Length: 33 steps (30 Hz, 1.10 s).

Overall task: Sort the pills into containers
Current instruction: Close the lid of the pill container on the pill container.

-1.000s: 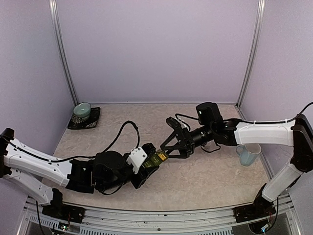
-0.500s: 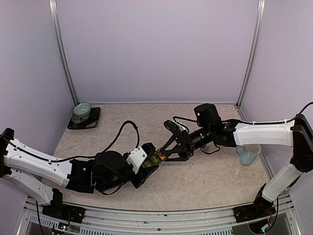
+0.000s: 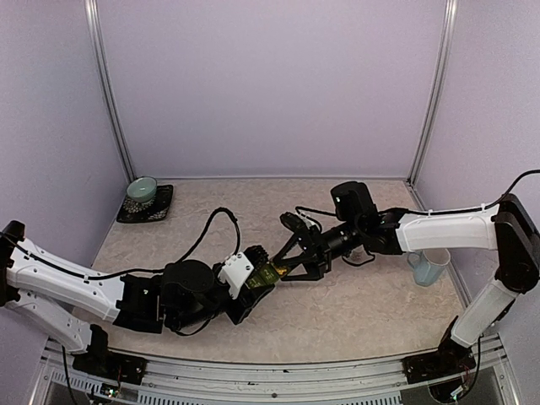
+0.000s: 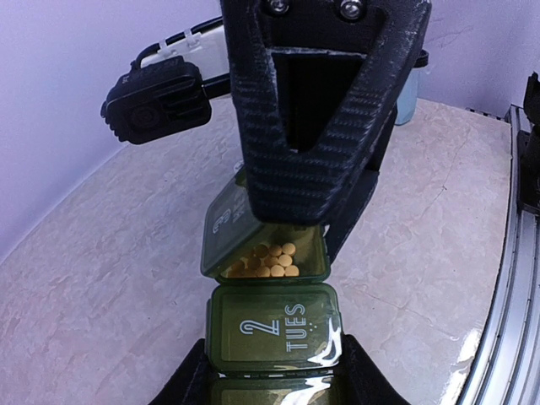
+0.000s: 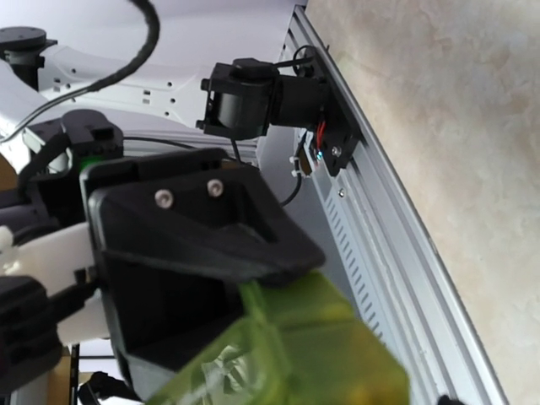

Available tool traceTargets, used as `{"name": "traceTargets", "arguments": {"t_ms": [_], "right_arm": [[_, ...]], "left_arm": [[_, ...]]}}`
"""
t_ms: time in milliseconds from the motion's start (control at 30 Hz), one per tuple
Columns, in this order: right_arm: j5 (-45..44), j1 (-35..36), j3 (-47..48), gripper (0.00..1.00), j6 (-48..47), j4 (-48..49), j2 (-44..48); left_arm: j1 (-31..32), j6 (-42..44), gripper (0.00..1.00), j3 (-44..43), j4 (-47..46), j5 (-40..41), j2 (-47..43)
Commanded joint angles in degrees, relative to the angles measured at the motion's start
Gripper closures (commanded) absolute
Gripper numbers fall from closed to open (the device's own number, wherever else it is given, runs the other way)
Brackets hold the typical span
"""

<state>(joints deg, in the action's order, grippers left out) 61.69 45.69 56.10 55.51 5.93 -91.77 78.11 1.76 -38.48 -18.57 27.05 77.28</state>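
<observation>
At centre frame the left pincer point(image 3: 261, 283) grips the containers point(image 4: 274, 333). The right pincer point(image 3: 285, 263), jaws spread, is at the open end compartment point(image 4: 314, 257) with yellow pills point(image 4: 268, 260).

Right arm point(image 3: 439, 229) has extended further to the left since the earlier views, and its elbow at the right edge has shifted slightly inward. The wrist camera housing point(image 3: 350, 198) now sits nearer the centre. Right gripper point(image 3: 281, 269) has pressed in closer on the far end of the containers point(image 3: 268, 273). Its jaws have narrowed from a wide spread to a tighter V, still apart.
</observation>
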Motion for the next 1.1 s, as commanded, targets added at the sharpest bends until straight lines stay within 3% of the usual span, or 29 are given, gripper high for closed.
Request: {"name": "traceTargets", "arguments": {"t_ms": [0,333,567,867,1067], "right_arm": [[0.89,0.42,1.15,0.19,2.19,2.54,-0.51],[2.41,0.26,-0.23,0.45,4.49,5.89,-0.98],[3.03,0.27,-1.33,0.51,4.86,7.6,0.02],[3.76,0.27,-3.6,0.65,6.19,13.47,0.4],[3.47,0.26,-4.28,0.66,4.1,15.86,1.15]], "left_arm": [[0.38,-0.18,0.69,1.09,-2.17,0.02,-0.77],[0.4,-0.35,0.69,1.91,-2.69,0.45,-1.25],[0.38,-0.35,0.69,2.18,-2.69,1.07,-1.51],[0.26,-0.91,0.69,2.48,-3.56,0.15,-2.14],[-1.01,-2.26,0.69,3.33,-4.04,-2.31,-3.91]]}}
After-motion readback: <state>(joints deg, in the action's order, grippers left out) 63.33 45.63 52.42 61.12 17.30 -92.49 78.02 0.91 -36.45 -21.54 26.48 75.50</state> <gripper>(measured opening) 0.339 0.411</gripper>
